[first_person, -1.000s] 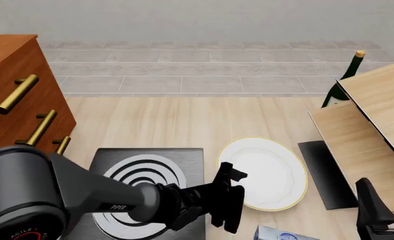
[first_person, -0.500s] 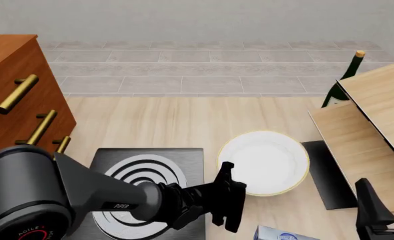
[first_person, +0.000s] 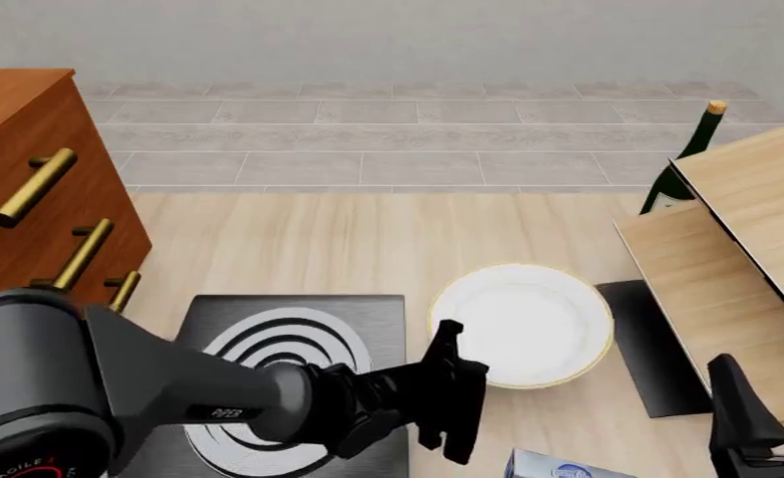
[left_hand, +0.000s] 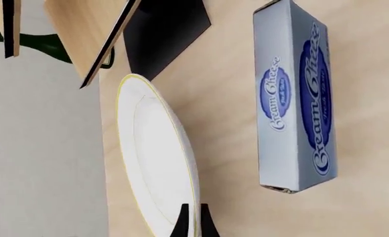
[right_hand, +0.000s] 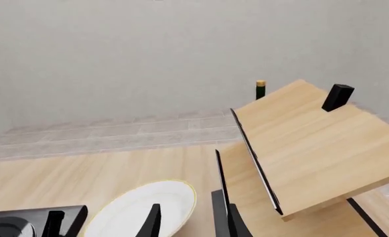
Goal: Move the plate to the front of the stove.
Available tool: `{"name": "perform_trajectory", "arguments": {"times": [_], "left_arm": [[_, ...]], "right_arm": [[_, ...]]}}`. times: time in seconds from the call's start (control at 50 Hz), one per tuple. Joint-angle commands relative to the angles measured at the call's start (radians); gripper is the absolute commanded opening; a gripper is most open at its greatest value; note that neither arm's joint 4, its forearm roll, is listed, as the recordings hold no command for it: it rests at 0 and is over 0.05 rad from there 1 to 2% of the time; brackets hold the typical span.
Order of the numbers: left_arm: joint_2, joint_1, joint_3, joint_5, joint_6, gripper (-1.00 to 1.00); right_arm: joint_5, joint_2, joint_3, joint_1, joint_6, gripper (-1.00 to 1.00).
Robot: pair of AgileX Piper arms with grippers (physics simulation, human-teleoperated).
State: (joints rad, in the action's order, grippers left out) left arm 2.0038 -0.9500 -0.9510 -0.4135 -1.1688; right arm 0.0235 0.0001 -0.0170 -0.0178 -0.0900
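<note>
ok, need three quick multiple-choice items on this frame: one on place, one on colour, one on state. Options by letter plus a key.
1. In the front view, where is the plate relative to the stove?
A. to its right
B. on top of its rings
C. to its left

2. What colour is the lettering on the cream cheese box?
A. red
B. blue
C. green

3. How is the left gripper placed?
A. wide open above the stove
B. at the plate's near-left rim, fingers close together
C. closed on the wine bottle

Key:
1 A: the plate is tilted over the wooden table, right of the stove's edge.
2 B: the left wrist view shows blue script on the pale box.
3 B: the front view puts the gripper at that rim, and the left wrist view shows its fingertips nearly together at the plate's edge; an actual grip can't be confirmed.
</note>
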Motion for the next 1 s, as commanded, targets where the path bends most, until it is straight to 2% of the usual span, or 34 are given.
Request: {"name": "perform_trajectory", "arguments": {"times": [0.02,0.36,0.78,1.0], "left_arm": [[-0.064,0.001,0.022,0.005,-0.022,-1.00],[-0.195,0.006,0.047,0.040,-0.050,-1.00],[-0.327,0.022,0.171,0.001,-0.119,-1.00],[-0.383,0.037,0.193,0.023,-0.125,-1.00]], "right_arm": [[-0.001,0.000,-0.004,0.001,-0.003,1.00],[0.002,0.000,-0.009,0.003,-0.009,1.00],[-0.021,0.000,-0.054,0.041,-0.007,1.00],[-0.035,0.000,-0.077,0.060,-0.008,1.00]]}}
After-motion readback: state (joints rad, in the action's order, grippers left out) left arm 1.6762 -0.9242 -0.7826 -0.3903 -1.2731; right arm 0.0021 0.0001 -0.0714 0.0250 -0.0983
